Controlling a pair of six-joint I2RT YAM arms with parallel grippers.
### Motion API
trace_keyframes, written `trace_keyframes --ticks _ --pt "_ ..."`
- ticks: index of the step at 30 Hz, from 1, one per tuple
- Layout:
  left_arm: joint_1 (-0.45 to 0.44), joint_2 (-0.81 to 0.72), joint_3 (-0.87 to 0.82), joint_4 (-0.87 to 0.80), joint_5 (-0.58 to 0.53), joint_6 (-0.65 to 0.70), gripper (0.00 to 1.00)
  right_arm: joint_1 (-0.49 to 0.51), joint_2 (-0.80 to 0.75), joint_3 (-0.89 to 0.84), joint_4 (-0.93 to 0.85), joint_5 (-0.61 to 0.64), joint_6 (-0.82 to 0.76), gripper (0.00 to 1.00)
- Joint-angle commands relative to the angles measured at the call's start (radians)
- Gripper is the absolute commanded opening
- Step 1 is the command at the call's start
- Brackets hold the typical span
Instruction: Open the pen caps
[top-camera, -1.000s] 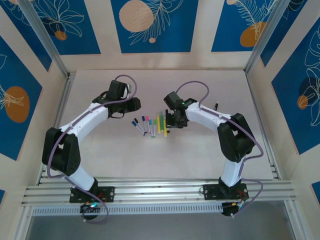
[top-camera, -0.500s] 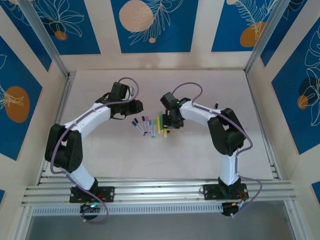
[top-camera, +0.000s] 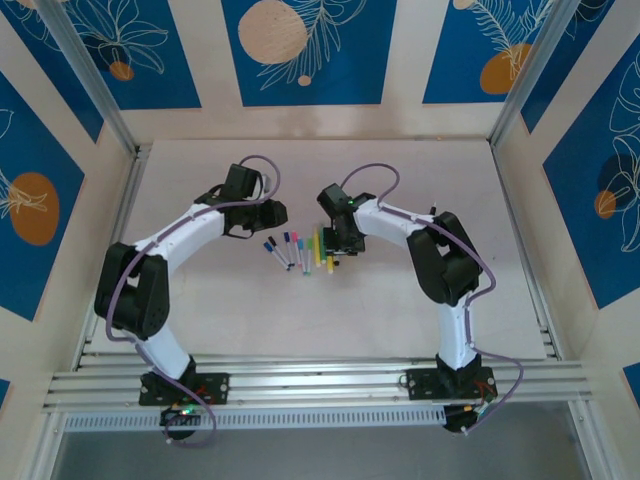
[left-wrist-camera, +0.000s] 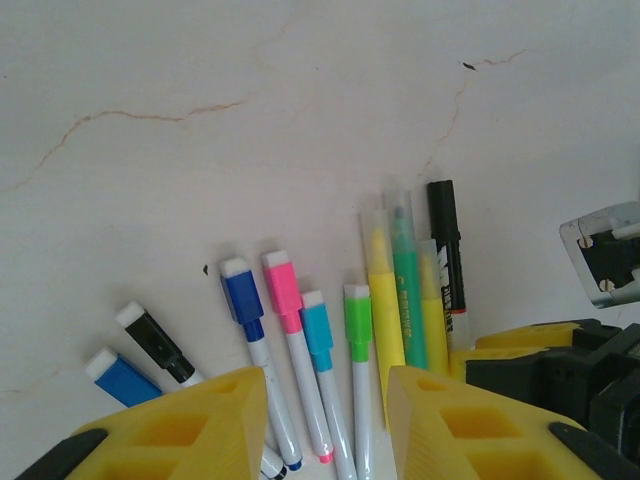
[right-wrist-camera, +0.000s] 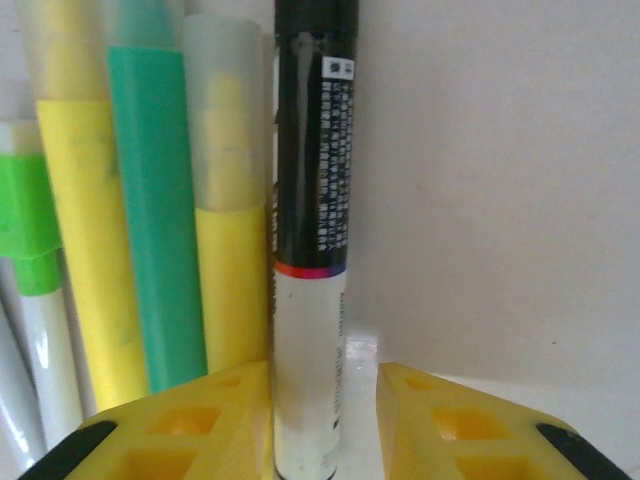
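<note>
The black pen, rightmost in the row midway between the table's side edges, points straight out from between the right gripper's spread, not-yet-pinching jaws; the left gripper hangs spread and empty nearby.

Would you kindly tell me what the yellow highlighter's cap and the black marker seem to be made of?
Yellow highlighter's cap: probably frosted translucent plastic; the yellow inside shows through hazily. Black marker: likely glossy plastic, judging by soft highlights along it and its printed label.
</note>
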Motion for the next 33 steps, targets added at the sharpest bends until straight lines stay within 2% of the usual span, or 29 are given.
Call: trace_keyframes --ticks 1,10,19,27,33 --pt "-0.010 0.011 0.038 -0.022 0.024 0.029 0.36 -0.005 0.025 0.042 -0.053 0.031 -0.015 0.33" --pt "-0.010 0.023 0.031 -0.012 0.032 0.025 0.36 -0.008 0.079 0.087 -0.077 0.053 -0.026 0.32" --pt "-0.010 0.023 0.033 -0.017 0.029 0.026 0.36 -0.019 0.153 0.133 -0.123 0.126 -0.024 0.30" --pt "-0.010 0.006 0.010 -0.010 0.023 0.014 0.37 -0.030 0.180 0.089 -0.110 0.127 -0.034 0.21" --pt "-0.010 0.009 0.006 0.006 0.040 0.007 0.35 -0.031 0.166 0.062 -0.104 0.119 -0.043 0.03"
